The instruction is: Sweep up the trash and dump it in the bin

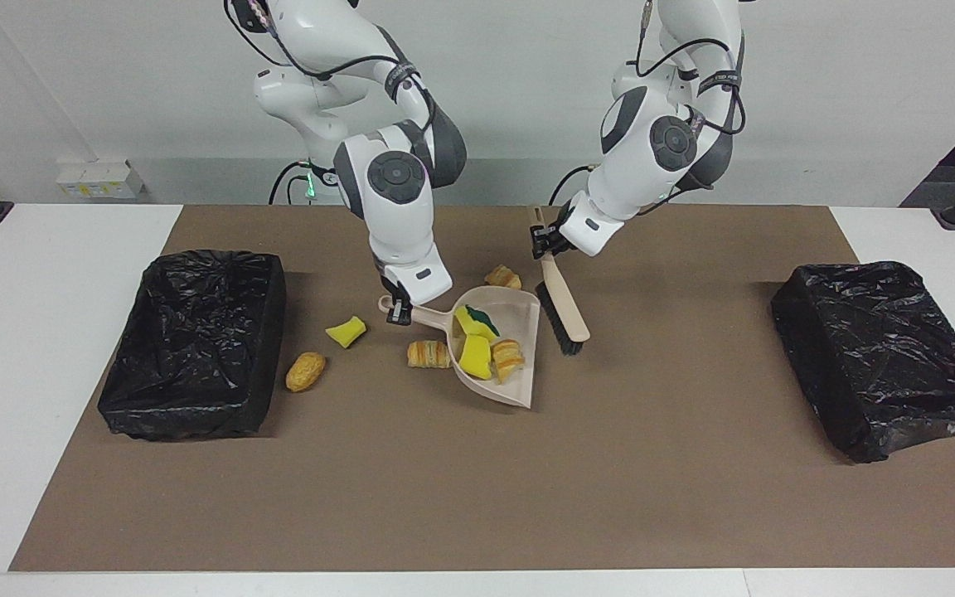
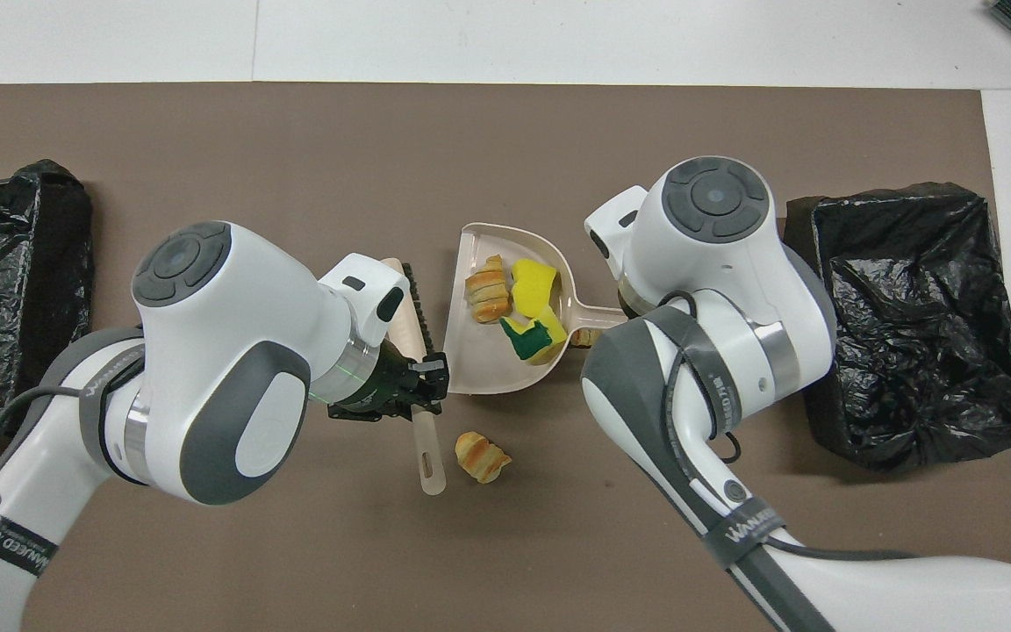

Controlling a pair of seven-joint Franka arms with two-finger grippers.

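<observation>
The right gripper [image 1: 399, 311] is clamping the dustpan [image 1: 519, 390] handle, three trash pieces [image 1: 482, 348] lying in the pan just beside it. The left gripper [image 1: 542, 240] is gripping the brush [image 1: 564, 315] beside the pan; a croissant bit [image 1: 502, 277] is lying between the grippers.

We are seeing the middle of the brown mat [image 1: 477, 481] crowded: the dustpan [image 1: 519, 365] is held up there with trash in it, the brush [image 1: 564, 311] is hanging just beside its open edge, and both arms are leaning in over them. A croissant bit [image 1: 502, 276] is lying between the pan and the robots, another [image 1: 428, 354] is lying below the pan's handle. Toward the right arm's end, a yellow chunk [image 1: 346, 331] and a bread piece [image 1: 306, 371] are narrowing the lane before the black bin [image 1: 196, 348]. The stretch toward the second bin [image 1: 884, 356] is lying open.
</observation>
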